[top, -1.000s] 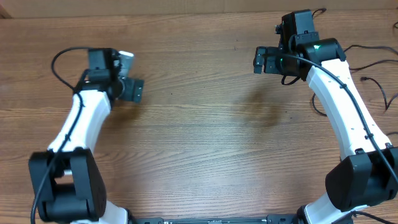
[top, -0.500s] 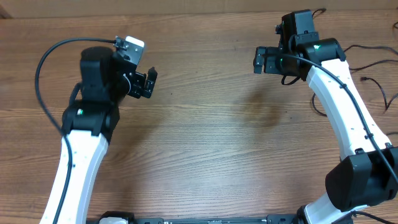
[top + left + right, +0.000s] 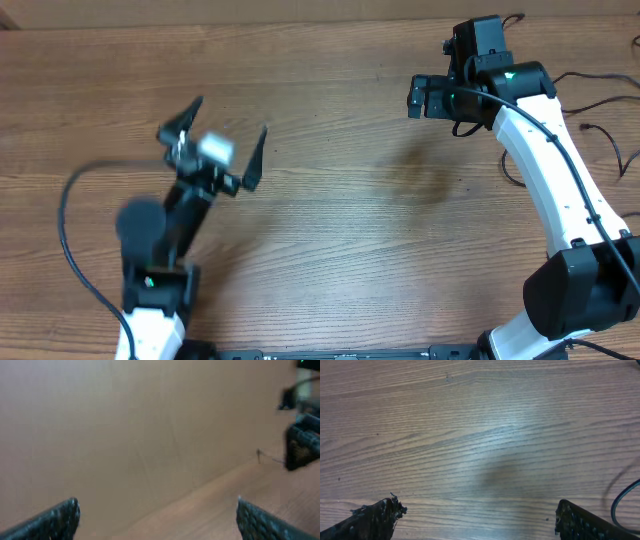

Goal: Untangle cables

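Observation:
Thin black cables [image 3: 603, 134] lie at the table's far right edge, partly behind my right arm and running out of frame. One dark cord curve [image 3: 619, 500] shows at the right edge of the right wrist view. My right gripper [image 3: 418, 97] is open and empty over bare wood at the back right; its jaws [image 3: 477, 522] stand wide apart. My left gripper [image 3: 232, 114] is lifted off the table, blurred, open wide and empty. In the left wrist view, the left gripper [image 3: 157, 520] faces a tan wall and the table's far edge.
The wooden table [image 3: 340, 230] fills the overhead view. A tan wall [image 3: 125, 425] stands behind it. My right arm's black end [image 3: 302, 445] shows at the right of the left wrist view. Thicker black wires [image 3: 75, 250] hang along my left arm.
My left arm has swung away from the back left, risen and tilted up, and its gripper has stayed wide open. My right arm has not moved.

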`<act>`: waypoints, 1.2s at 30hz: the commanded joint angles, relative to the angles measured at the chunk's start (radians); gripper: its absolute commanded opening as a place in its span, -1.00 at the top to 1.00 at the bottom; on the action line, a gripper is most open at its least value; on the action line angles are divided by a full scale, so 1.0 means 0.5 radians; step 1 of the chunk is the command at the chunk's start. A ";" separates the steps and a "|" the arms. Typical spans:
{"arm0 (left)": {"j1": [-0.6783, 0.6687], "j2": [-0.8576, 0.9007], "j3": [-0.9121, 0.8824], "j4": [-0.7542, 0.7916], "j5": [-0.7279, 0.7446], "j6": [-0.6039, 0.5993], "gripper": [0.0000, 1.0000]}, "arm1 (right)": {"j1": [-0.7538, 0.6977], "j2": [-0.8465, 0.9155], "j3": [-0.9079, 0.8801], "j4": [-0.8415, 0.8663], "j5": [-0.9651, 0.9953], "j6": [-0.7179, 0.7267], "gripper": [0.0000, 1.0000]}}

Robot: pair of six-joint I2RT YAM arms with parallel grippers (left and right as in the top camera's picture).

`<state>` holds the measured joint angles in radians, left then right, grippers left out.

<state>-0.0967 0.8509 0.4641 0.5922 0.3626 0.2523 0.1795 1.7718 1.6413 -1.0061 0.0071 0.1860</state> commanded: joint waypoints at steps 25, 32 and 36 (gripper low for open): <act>0.064 -1.698 -0.918 -0.621 -0.280 -0.066 -0.99 | 0.009 -0.063 -0.008 0.010 -0.002 -0.001 -1.00; 0.078 -1.697 -0.919 -1.240 -0.282 -0.065 -0.99 | 0.009 -0.063 -0.008 0.010 -0.002 -0.001 -1.00; 0.079 -1.696 -0.919 -1.311 -0.352 -0.184 -0.99 | 0.009 -0.063 -0.008 0.010 -0.002 -0.001 -1.00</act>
<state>-0.0635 0.0147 0.0082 -0.0574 0.2180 0.2081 0.1791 1.7718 1.6413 -1.0061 0.0067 0.1871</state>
